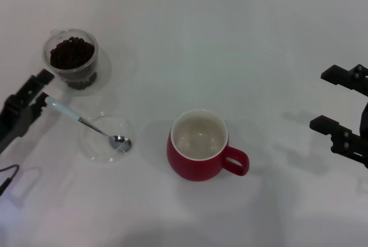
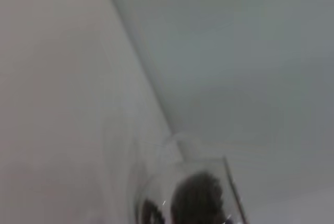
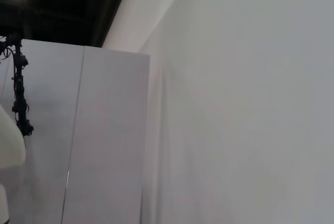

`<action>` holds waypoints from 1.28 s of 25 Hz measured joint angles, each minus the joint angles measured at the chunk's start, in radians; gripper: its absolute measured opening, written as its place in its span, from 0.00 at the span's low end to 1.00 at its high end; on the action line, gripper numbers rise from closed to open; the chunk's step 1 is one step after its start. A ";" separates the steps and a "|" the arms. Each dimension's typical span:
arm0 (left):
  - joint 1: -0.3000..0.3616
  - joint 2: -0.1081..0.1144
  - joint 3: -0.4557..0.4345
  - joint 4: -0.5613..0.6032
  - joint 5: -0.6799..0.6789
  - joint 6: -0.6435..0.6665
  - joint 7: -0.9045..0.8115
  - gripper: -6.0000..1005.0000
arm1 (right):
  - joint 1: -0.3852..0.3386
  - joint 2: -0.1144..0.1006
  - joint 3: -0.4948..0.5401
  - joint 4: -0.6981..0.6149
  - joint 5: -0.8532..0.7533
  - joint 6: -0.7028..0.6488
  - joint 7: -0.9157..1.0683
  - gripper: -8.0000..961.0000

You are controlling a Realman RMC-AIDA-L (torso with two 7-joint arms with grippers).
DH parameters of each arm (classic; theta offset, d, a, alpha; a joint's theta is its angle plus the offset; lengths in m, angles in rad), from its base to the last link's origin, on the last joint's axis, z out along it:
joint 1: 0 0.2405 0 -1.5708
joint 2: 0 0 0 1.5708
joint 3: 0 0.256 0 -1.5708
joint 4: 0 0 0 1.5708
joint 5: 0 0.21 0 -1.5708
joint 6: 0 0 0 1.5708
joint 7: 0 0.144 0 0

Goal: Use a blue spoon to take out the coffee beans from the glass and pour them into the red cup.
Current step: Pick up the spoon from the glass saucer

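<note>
You have a plain white table [image 1: 241,45] in front of you in the head view. Your left gripper [image 1: 41,90] reaches in from the table's left edge, its two dark fingers standing wide apart with the pale end of the blue spoon [image 1: 86,125] right at the fingertips; the fingers do not pinch the handle. From that gripper the spoon runs away toward the middle of the table, its metal bowl resting in a flat clear dish [image 1: 107,138]. The glass [image 1: 73,61] stands just beyond the left gripper, filled with coffee beans [image 1: 71,52]. The red cup [image 1: 201,145] sits further out past the dish, between your two grippers, cream inside, no beans in it, handle turned toward your right gripper [image 1: 333,100]. That gripper hangs at the table's right edge, its fingers spread wide, holding nothing, well apart from the cup.

The left wrist view shows the glass [image 2: 182,192] close by, blurred, with the dark beans [image 2: 198,198] inside, on the white surface.

The right wrist view shows white wall panels [image 3: 109,135] and a dark ceiling [image 3: 57,4] with one lamp.
</note>
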 joint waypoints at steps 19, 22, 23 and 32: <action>-0.004 0.000 0.000 0.002 0.081 -0.024 0.050 0.86 | 0.002 0.020 0.001 -0.001 0.018 0.029 0.031 0.74; -0.014 0.001 0.000 0.002 0.093 -0.023 0.054 0.83 | 0.002 0.020 0.001 -0.001 0.019 0.030 0.037 0.74; -0.018 0.001 0.000 0.002 0.096 -0.020 0.056 0.81 | 0.001 0.020 0.001 -0.001 0.019 0.030 0.037 0.74; -0.023 0.000 0.000 0.002 0.098 -0.012 0.065 0.66 | -0.006 0.022 0.010 -0.001 0.024 0.029 0.038 0.74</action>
